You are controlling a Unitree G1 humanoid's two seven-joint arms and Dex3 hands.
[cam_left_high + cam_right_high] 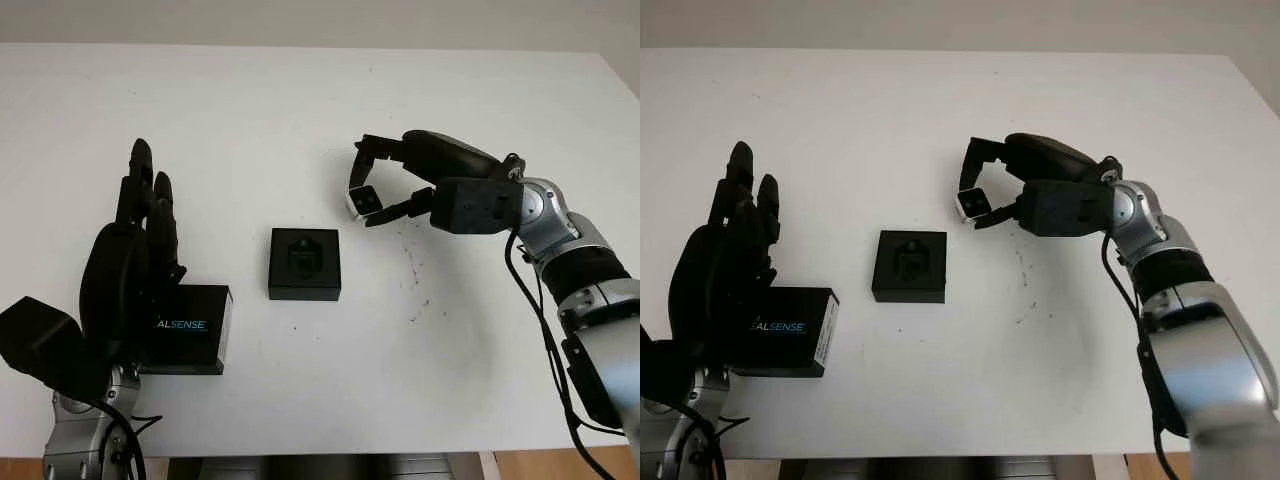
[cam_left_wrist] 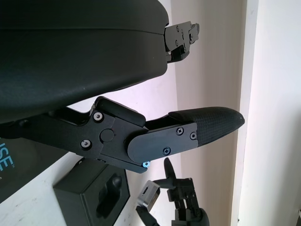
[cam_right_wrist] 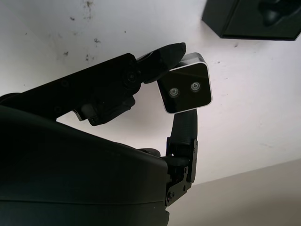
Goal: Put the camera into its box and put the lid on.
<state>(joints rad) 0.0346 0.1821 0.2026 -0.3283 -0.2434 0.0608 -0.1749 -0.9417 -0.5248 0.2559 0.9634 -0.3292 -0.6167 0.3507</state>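
While the open left hand [image 1: 135,250] hovers over the lid [image 1: 190,343], the silver two-lensed camera [image 1: 364,201] is pinched by the right hand [image 1: 385,185] near the open box [image 1: 304,264].

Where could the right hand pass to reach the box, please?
The bare table between the right hand, holding the camera, and the open box is free. The left side is crowded: left hand over the lid.
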